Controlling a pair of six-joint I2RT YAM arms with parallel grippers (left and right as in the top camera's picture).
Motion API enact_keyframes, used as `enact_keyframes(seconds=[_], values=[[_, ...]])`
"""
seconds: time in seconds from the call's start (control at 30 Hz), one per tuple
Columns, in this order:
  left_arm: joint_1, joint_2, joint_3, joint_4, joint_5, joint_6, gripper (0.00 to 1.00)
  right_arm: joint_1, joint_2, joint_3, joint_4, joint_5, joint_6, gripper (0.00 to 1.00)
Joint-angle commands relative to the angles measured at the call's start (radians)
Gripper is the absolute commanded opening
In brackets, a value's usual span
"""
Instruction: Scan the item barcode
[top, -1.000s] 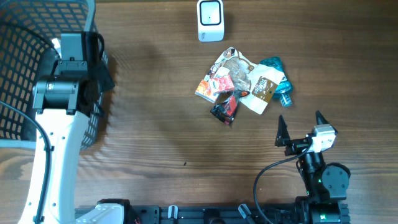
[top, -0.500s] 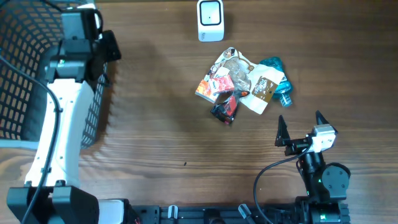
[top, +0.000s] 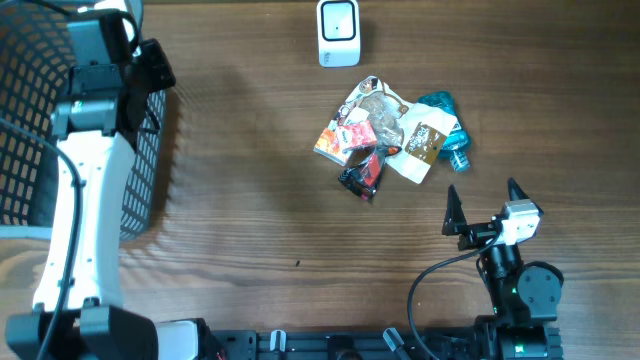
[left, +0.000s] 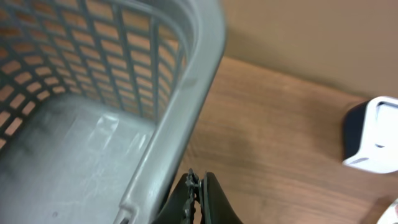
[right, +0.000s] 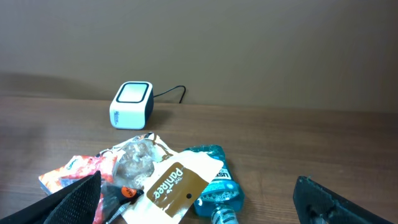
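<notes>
- Crumpled snack packets (top: 372, 128) and a teal bottle (top: 447, 118) lie heaped together.
- White scanner (top: 338, 32) stands beyond them.
- Left hand (left: 198, 190) closed beside basket (left: 205, 62); right hand (top: 482, 190) wide open.

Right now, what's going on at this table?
The basket is being pushed to the left. The left claw is shut and empty, beside the rim of the mesh basket. The right claw is open and hangs short of the pile of items. The scanner stands beyond the pile; no item is up for scanning yet.
</notes>
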Motion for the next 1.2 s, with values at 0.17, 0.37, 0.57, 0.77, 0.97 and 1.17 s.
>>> enact_keyframes(seconds=[0.17,0.37,0.57,0.77,0.97,1.17], values=[[-0.007,-0.299,0.001,-0.049,0.348,-0.181,0.3,-0.004,-0.006,0.0,0.003,0.003,0.004,1.0],[-0.164,-0.281,0.001,-0.188,0.663,-0.299,1.0,-0.004,-0.006,0.0,0.003,0.003,0.004,1.0],[-0.432,-0.144,0.001,-0.343,0.612,-0.288,1.0,-0.004,-0.006,0.0,0.003,0.003,0.005,1.0],[-0.421,-0.141,0.001,-0.424,0.152,-0.388,1.0,-0.004,-0.006,0.0,0.003,0.003,0.004,1.0],[-0.411,-0.14,0.001,-0.496,-0.004,-0.475,1.0,-0.004,-0.006,0.0,0.141,-0.377,0.542,1.0],[-0.405,-0.138,0.001,-0.521,-0.005,-0.475,1.0,-0.004,-0.003,0.062,0.452,-0.427,0.959,1.0]])
